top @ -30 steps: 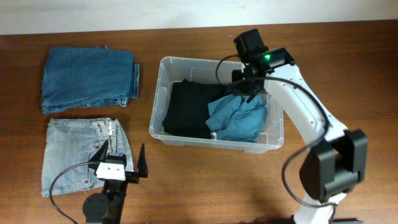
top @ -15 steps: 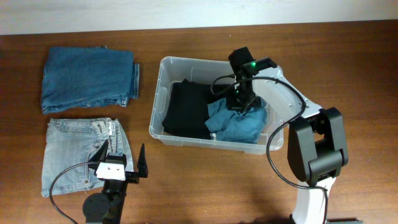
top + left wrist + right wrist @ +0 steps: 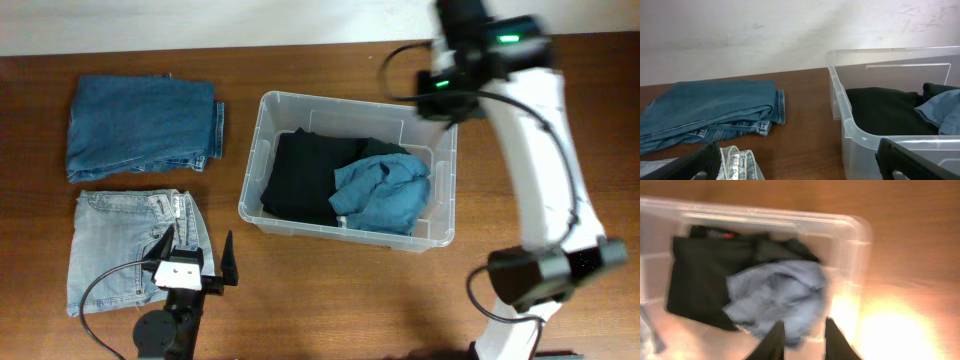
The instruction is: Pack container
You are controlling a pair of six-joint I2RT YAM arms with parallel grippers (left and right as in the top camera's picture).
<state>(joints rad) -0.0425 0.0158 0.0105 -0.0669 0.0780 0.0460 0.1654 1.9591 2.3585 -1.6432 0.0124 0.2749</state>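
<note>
Logged clear container (image 3: 262, 150) mid-table, black garment (image 3: 300, 175) and crumpled blue shirt (image 3: 385, 195) inside; right gripper (image 3: 804, 326) above its far right corner, fingers slightly apart on nothing; left gripper (image 3: 200, 245) spread wide, empty, beside light jeans (image 3: 120, 250). Best to clear the rim fully before swinging off, then flatten the shirt so more fits.

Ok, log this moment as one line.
stage: packing | container: black garment, blue shirt inside | right claw: open, empty, above container | left claw: open, idle by light jeans | dark jeans: on table
</note>
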